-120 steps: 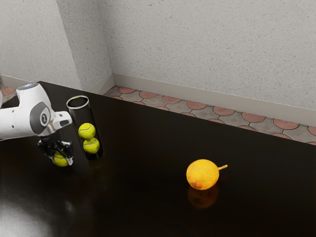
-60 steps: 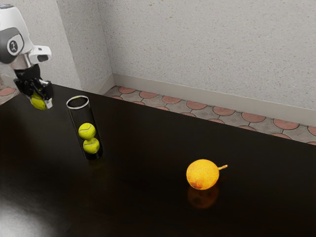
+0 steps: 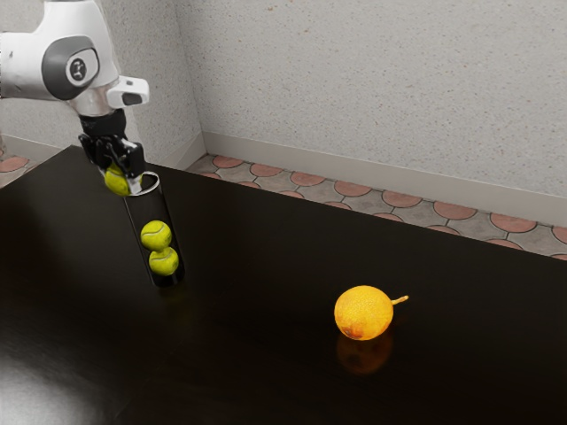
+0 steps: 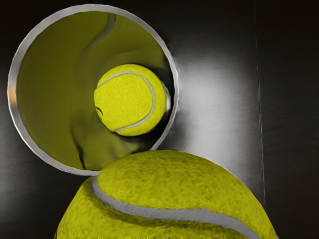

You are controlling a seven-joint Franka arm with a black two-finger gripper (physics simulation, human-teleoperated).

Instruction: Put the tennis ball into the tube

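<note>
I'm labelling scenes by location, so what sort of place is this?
Probably a bare, simulated indoor room: a plain speckled grey wall, a floor of reddish rounded tiles set in grey, and a glossy black table suggest it.

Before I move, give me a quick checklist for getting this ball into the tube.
1. Grip: ok; the gripper is shut on the held ball, off the table.
2. Tube standing: ok; the tube looks upright.
3. Room inside: ok; the upper ball and lower ball leave space above them.
4. Ball centered over the opening: not ok; it sits off to one side, overlapping only the edge of the rim in the wrist view.
5. Height clearance over the rim: cannot tell.
6. Orange fruit out of the way: ok, well off from the tube.
</note>
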